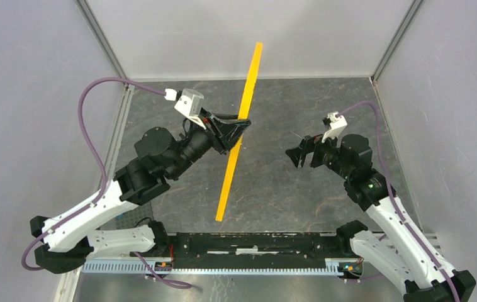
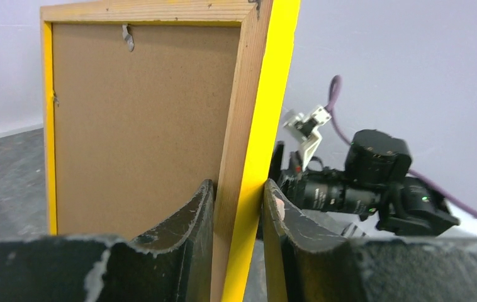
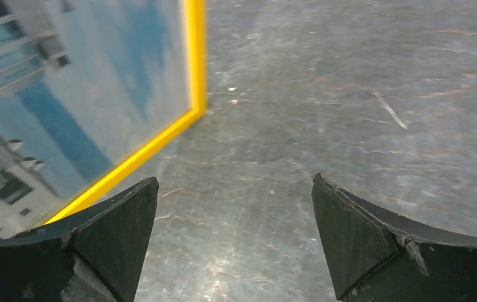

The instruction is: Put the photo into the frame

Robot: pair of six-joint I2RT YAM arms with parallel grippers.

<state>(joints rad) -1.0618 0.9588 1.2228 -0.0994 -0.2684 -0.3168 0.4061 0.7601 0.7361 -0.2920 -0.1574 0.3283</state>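
Lab test cell, plain grey walls [image 1: 22, 63], mottled dark tabletop [image 1: 299, 195]

photo [image 3: 66, 107] cut off at left (blurred), frame [image 2: 258, 94] base behind left gripper [image 2: 238, 192]

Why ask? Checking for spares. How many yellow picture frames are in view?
1: the thin orange-yellow wooden picture frame, held upright above the grey table by the left gripper, clamped on its edge. No second one shows.

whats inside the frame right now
The frame holds the photo at its front and a brown backing panel at its back; anything between them is covered.
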